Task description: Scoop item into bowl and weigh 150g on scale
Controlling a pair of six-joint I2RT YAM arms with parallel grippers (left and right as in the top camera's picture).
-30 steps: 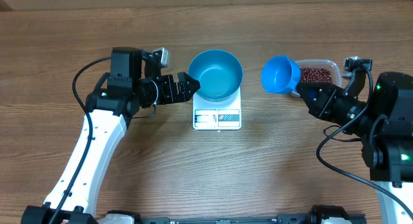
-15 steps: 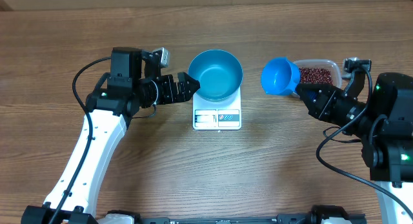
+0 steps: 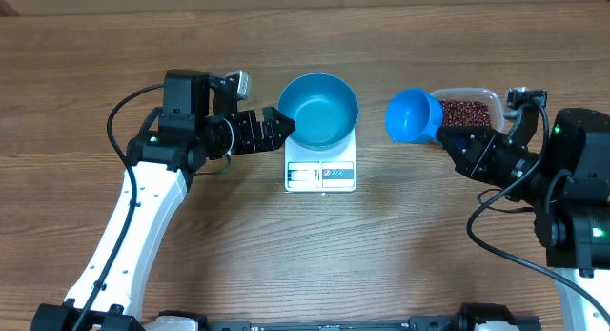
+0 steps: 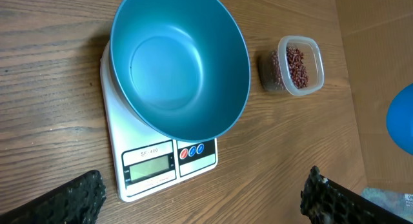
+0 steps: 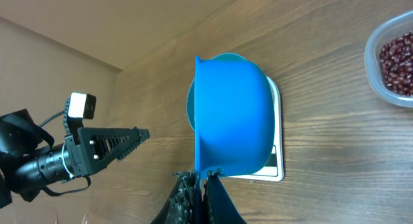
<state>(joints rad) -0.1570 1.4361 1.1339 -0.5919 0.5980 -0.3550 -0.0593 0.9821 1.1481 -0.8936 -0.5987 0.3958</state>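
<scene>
The glossy blue bowl (image 3: 319,110) (image 4: 181,62) stands empty on the white scale (image 3: 321,175) (image 4: 155,167). My left gripper (image 3: 282,126) (image 4: 200,201) is open wide at the bowl's left rim, holding nothing. To the right, the dark red beans (image 3: 466,110) (image 4: 295,64) lie in a clear tub (image 3: 492,100) (image 5: 377,62). My right gripper (image 3: 446,134) (image 5: 201,179) is shut on the handle of a small blue scoop (image 3: 413,114) (image 5: 232,114). The scoop hangs in the air between the bowl and the tub, and its cup looks empty.
Bare wooden table surrounds the scale on all sides. The left arm (image 3: 143,207) reaches in from the lower left and the right arm (image 3: 562,188) from the lower right. The tub sits close to the right arm's wrist.
The scoop in my right gripper has drifted very slightly downward. Nothing else has moved.
</scene>
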